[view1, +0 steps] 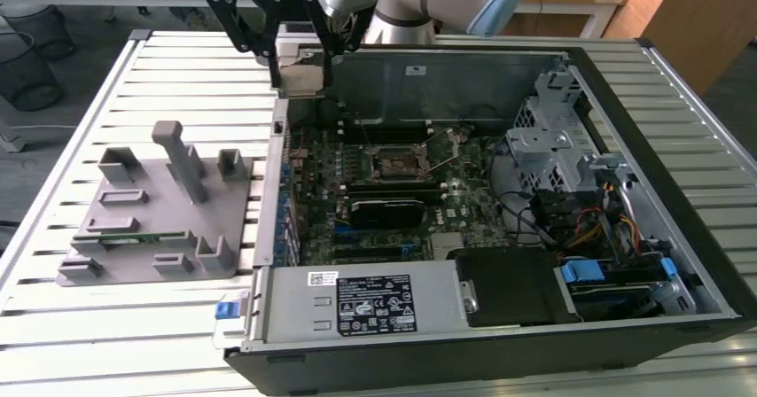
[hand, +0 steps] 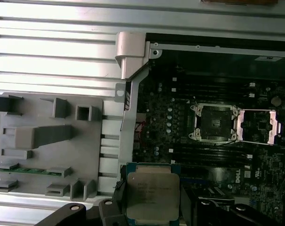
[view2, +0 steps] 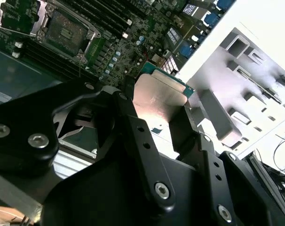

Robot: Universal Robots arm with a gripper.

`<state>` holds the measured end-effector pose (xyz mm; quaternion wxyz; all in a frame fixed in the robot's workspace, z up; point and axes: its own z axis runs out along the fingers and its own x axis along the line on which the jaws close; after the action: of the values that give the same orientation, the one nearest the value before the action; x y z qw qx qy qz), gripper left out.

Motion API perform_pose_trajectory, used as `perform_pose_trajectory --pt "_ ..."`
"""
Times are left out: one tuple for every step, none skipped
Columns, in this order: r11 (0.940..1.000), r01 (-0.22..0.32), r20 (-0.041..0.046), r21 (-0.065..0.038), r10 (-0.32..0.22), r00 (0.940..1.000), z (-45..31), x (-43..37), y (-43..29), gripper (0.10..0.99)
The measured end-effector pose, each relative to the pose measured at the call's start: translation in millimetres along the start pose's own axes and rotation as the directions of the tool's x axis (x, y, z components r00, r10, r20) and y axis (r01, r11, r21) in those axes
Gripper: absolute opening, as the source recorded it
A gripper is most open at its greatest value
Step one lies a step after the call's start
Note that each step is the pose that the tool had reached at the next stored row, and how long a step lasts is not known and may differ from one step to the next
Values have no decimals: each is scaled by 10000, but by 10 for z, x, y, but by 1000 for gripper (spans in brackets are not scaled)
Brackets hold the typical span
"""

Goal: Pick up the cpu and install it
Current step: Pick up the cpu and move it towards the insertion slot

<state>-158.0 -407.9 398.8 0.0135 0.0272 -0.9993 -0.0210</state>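
The cpu (view1: 304, 79), a flat square chip with a silvery metal top, hangs in the air over the rear corner of the open computer case on the exterior view's left. My gripper (view1: 303, 83) is shut on it, one black finger on each side. Both wrist views show the cpu (hand: 152, 194) (view2: 159, 96) clamped between the fingers (view2: 131, 123). The motherboard's socket (view1: 396, 160) (hand: 215, 123) (view2: 67, 26) lies open in the board's middle, its metal frame (hand: 257, 126) flipped back. The chip is well above and to the side of it.
A grey holder block (view1: 159, 206) (hand: 48, 141) with upright posts sits on the slatted table (view1: 95, 344) beside the case, a green memory stick (view1: 119, 236) (hand: 29, 170) in one slot. Drive cages and cables (view1: 580, 202) fill the case's other side.
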Motion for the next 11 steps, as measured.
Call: perform_pose_trajectory --pt "10000 -1 0 0 1 10000 0 -15 -1 541" --pt "10000 -1 0 -1 1 10000 -1 -30 -2 541" --pt "10000 -1 0 -1 1 10000 -1 -45 -2 541" --pt "10000 0 -1 -1 0 10000 -2 -60 -3 541" --pt "10000 0 -1 -2 0 10000 -2 -75 -4 541" --pt "10000 0 -1 -2 0 10000 -2 -91 -5 541" --pt "10000 0 -2 -3 0 10000 -3 -106 -6 541" --pt "10000 0 -2 -3 0 10000 -3 -121 -7 541" --pt "10000 0 -2 -3 0 10000 -4 -136 -7 541" --pt "10000 0 -3 -4 0 10000 -4 -151 -8 541" --pt "10000 -1 -3 -4 1 10000 -4 -167 -9 541"
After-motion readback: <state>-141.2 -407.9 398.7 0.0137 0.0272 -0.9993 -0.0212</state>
